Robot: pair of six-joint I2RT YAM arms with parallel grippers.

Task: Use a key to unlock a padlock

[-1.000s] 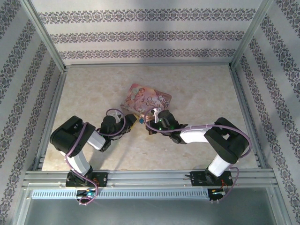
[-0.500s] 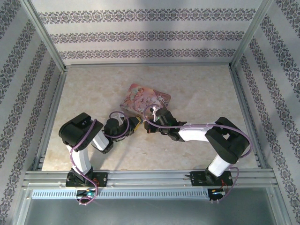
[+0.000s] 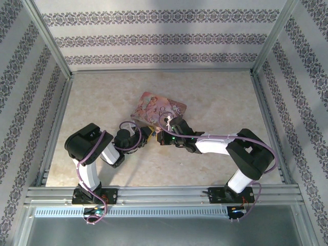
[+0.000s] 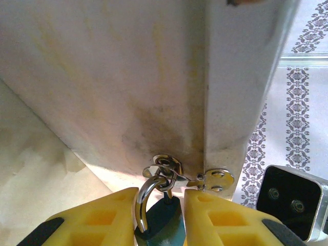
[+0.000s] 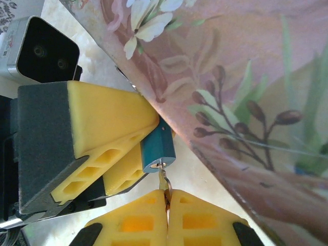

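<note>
The small blue padlock [image 4: 163,219] hangs by its silver shackle [image 4: 143,201] from the metal hasp [image 4: 215,179] of the pink illustrated box [image 3: 160,108]. My left gripper [image 4: 160,206] is shut on the padlock's body, one yellow finger on each side. In the right wrist view the padlock [image 5: 158,148] juts from between the left gripper's fingers [image 5: 107,123], keyhole end facing me. A thin silver key [image 5: 164,180] has its tip in the keyhole, and my right gripper [image 5: 167,199] is shut on it. From above, both grippers [image 3: 145,136] [image 3: 163,137] meet at the middle of the box's near side.
The box [image 5: 246,102] slopes close over the right gripper, and its pale side [image 4: 128,77] looms above the left one. The right wrist's black camera housing [image 4: 292,202] sits just right of the left fingers. Bare beige tabletop [image 3: 102,97] lies around, fenced by metal rails.
The left arm's elbow has swung up and to the right. The right gripper has edged left, closer to the left gripper at the padlock.
</note>
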